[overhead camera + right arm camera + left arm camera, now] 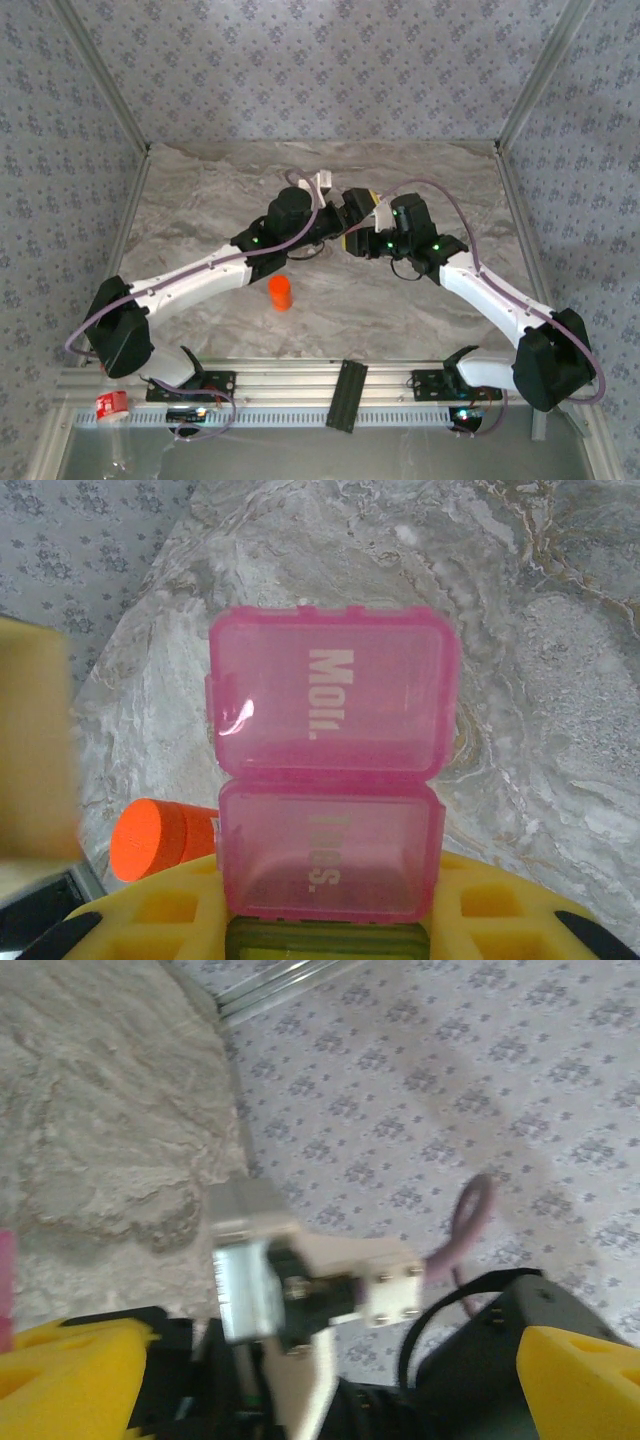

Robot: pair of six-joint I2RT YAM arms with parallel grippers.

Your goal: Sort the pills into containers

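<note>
Up top, we see both arms reaching in and meeting over the middle of the marble surface [200, 190], a bit toward the back. The left fingers [70, 1370] are spread as wide as they go with nothing between the yellow pads. From that wrist we mostly look at the other arm's hardware, plus a sliver of pink at the left edge.

The right fingers [195, 920] are clamped tight on the containers [330, 780]. The olive-green compartment sits down between the pads and the pink one sticks out past the tips, over bare marble. The pink part looks like two stacked panels, and the outer one says "Mon." We honestly can't tell if that outer panel is a lid flipped open.

The orange bottle [280, 292] stands upright by itself in front of the arms, closer to the left forearm and well clear of every edge. From the right wrist it peeks out just left of the pink box.

For room, there's open marble all around the meeting point. The back edge runs into the patterned wall [320, 70], with metal frame posts [100, 80] slanting up at both back corners. The near edge is an aluminium rail [300, 385] with a black block [345, 395] between the two bases.
</note>
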